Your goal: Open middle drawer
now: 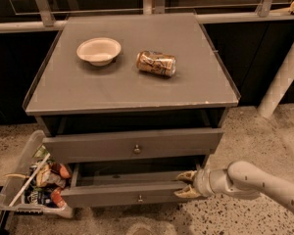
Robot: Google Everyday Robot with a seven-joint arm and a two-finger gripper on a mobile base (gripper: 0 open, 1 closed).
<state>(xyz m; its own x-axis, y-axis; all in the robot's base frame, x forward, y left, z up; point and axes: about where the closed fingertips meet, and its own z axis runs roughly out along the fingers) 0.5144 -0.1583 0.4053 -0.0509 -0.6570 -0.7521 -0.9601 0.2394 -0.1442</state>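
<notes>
One bowl (98,50), one can (156,63) and one upper drawer (103,146) sit above the single middle drawer (112,196), which lies lengthwise left-right, front facing the camera, with the gripper (179,185) spread at its right end.

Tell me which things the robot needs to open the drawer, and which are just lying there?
For the job:
middle drawer, partly pulled out
gripper, at that drawer's right end

Just lying about:
bowl and can on the cabinet top
bin of packets on the floor, left
upper drawer
</notes>
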